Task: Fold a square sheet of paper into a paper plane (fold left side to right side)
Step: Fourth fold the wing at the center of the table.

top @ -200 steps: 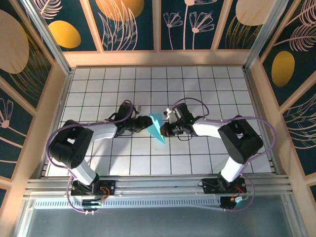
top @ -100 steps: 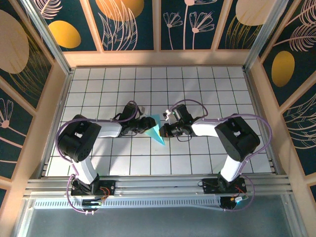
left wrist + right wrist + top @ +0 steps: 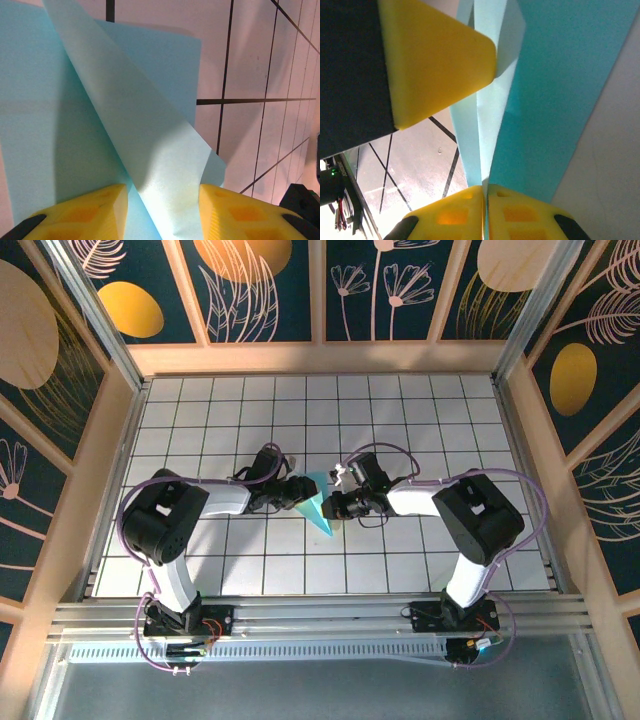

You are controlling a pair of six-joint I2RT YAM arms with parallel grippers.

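The light-blue sheet of paper (image 3: 320, 508), already folded into a narrow pointed shape, is seen near the middle of the white tiled table (image 3: 400, 420), between the two grippers. Its sharp tip is directed toward the near edge of the table, where the arm bases are fixed. In the left wrist view the paper (image 3: 150, 125) is shown lying on the tiles, with one flap raised and running diagonally across the flat layer under it. In the right wrist view the paper (image 3: 555, 90) is seen edge-on, with a thin layer standing up from a wider and darker blue part.

The paper is touched from its left side by the left gripper (image 3: 300, 492). In its own camera the left gripper (image 3: 162, 192) is released: the two yellow fingers (image 3: 80, 210) are held wide apart, and the raised flap passes between them.

The paper is met from the other side by the right gripper (image 3: 335, 503). In its own camera the right gripper (image 3: 485, 192) is clenched, with the two yellow pads pressed together on the thin standing edge of the paper. A further yellow finger (image 3: 435, 60), on a black body, is placed against the same edge higher in that view.

Purple cables (image 3: 520, 490) are looped along both arms. The table is enclosed by wooden walls with dark floral panels (image 3: 270, 280).
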